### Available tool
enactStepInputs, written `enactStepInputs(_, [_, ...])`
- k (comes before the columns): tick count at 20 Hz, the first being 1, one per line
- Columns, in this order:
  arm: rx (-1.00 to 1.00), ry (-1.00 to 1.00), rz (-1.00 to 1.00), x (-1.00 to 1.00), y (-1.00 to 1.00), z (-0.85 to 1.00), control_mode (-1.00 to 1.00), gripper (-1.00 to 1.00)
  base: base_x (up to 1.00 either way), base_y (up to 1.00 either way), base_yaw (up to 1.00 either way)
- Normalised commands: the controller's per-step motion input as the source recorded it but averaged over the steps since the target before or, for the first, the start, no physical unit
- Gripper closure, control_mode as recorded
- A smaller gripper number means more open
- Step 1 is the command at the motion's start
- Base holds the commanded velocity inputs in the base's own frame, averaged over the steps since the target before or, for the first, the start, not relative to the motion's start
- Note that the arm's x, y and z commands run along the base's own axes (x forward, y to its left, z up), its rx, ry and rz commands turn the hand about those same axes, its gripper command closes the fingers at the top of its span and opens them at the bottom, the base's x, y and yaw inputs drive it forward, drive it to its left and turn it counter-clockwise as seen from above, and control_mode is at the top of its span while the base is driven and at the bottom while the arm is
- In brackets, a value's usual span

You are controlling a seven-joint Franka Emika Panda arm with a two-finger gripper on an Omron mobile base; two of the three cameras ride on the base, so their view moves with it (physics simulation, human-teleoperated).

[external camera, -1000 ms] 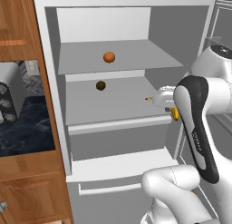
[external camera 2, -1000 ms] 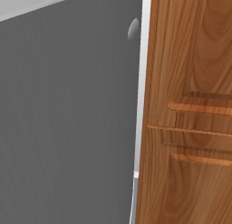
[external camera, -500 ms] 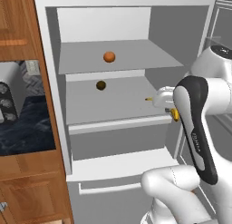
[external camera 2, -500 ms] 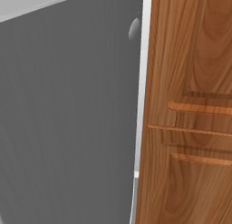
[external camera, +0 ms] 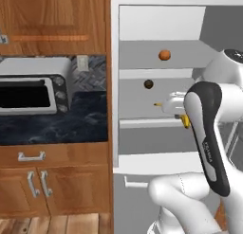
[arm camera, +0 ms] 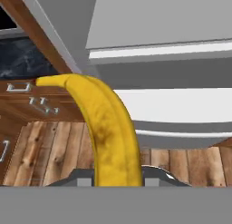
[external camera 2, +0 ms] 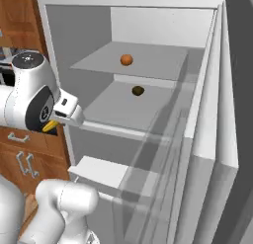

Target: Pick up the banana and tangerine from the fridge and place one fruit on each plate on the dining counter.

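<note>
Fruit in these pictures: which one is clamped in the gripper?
The banana, yellow and curved, unlike the orange tangerine and the dark round fruit on fridge shelves.

Small pale lettering runs along the dark band of the robot arm (external camera: 211,150) in the left base view. It is too small to read. No other text, label or number is legible.

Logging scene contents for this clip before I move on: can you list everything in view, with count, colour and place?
banana: one, yellow, held in the claw, in front of the fridge.
tangerine: one, bright orange, upper fridge shelf.
dark round fruit: one, olive-brown, shelf below the tangerine.
fridge: one, white-grey, open, pale grey shelves.
toaster oven: one, silver, on the kitchen counter left of the fridge.
kitchen counter: one, dark marbled top, wooden doors below.
wooden cabinets: reddish-brown, above the counter.
floor: wood planks.
claw: one, shut on the banana.
</note>
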Motion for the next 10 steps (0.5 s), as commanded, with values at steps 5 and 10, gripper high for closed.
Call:
enactStepInputs(5, [0.00,0.00,0.00,0.00,0.00,0.00,1.00,1.00,0.06,0.87,0.81])
enactStepInputs(10, [0.00,0.00,0.00,0.00,0.00,0.00,1.00,1.00,0.00,0.67,0.93])
